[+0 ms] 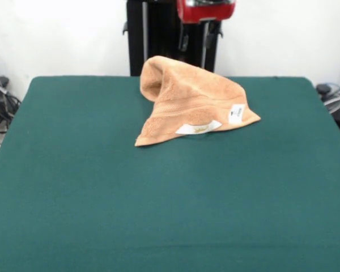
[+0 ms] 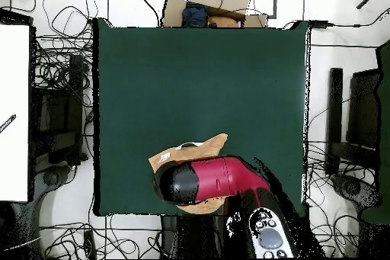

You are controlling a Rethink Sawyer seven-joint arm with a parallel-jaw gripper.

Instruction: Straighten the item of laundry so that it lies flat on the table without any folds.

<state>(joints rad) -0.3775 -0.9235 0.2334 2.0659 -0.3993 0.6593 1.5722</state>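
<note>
The orange-tan towel [image 1: 190,99] lies bunched on the far middle of the green table [image 1: 158,215]. It rises to a folded peak at its left. Two white tags show on its front edge, the longer one [image 1: 198,128] with yellow print. The red arm comes down from the top edge, and the gripper [image 1: 206,48] hangs right behind the towel's raised far edge with its tips visible. In the overhead view the arm's black end [image 2: 177,184] covers most of the towel [image 2: 202,149] near the table's [image 2: 198,74] bottom edge.
The black pedestal [image 1: 153,34] stands behind the table. Cables [image 1: 0,102] lie off the table's left side. In the overhead view a cardboard box [image 2: 213,1] sits beyond the top edge, a white board [image 2: 14,112] at the left, dark equipment [image 2: 364,112] at the right.
</note>
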